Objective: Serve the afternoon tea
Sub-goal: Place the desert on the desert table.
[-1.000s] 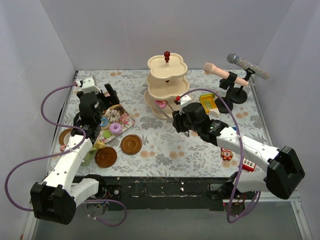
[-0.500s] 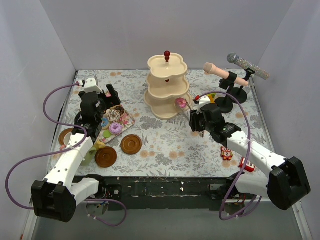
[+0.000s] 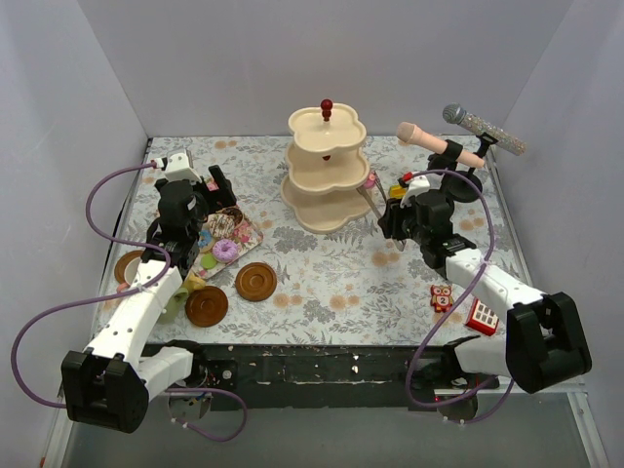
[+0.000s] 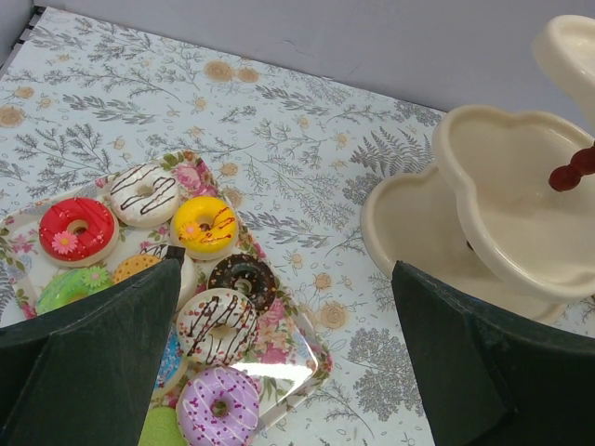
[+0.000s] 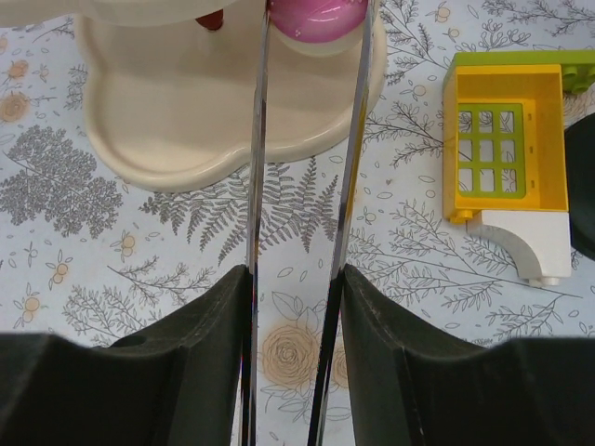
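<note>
Between the tongs [image 5: 258, 139], 1 pink cake [image 5: 321, 17].

My two arms are twins. The left arm [image 3: 132, 327] and the right arm [image 3: 487, 283] each have smooth white shells on the long links and chunky black housings at the joints and shoulders. A thin purple cable [image 3: 93, 200] loops off each one. A small white block [image 3: 174, 164] caps the left wrist. The fingers [image 4: 84, 362] of the left pincer [image 4: 286, 269] are broad, matte, dark wedges, and the right pincer [image 5: 291, 279] looks the same.
</note>
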Robot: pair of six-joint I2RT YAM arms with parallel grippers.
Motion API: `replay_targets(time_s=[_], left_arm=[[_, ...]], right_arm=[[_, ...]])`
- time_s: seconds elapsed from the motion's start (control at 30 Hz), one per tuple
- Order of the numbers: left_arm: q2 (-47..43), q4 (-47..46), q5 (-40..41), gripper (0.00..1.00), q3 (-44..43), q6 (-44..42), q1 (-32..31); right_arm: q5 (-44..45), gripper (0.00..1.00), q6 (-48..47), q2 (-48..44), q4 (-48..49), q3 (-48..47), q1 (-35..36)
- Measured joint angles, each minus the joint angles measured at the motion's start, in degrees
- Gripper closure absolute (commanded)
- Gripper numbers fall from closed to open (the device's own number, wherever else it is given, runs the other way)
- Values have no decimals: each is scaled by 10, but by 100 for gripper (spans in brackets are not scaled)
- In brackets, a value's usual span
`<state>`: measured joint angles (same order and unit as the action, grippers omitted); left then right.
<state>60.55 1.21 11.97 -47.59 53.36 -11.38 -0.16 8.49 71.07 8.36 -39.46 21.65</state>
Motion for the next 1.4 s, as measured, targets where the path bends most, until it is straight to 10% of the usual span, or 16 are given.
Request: replay_targets(time_s=[1.4], left_arm=[[2, 0, 0, 2, 0, 0, 0]], right_arm=[[-67, 70, -54, 289, 111, -166, -12]])
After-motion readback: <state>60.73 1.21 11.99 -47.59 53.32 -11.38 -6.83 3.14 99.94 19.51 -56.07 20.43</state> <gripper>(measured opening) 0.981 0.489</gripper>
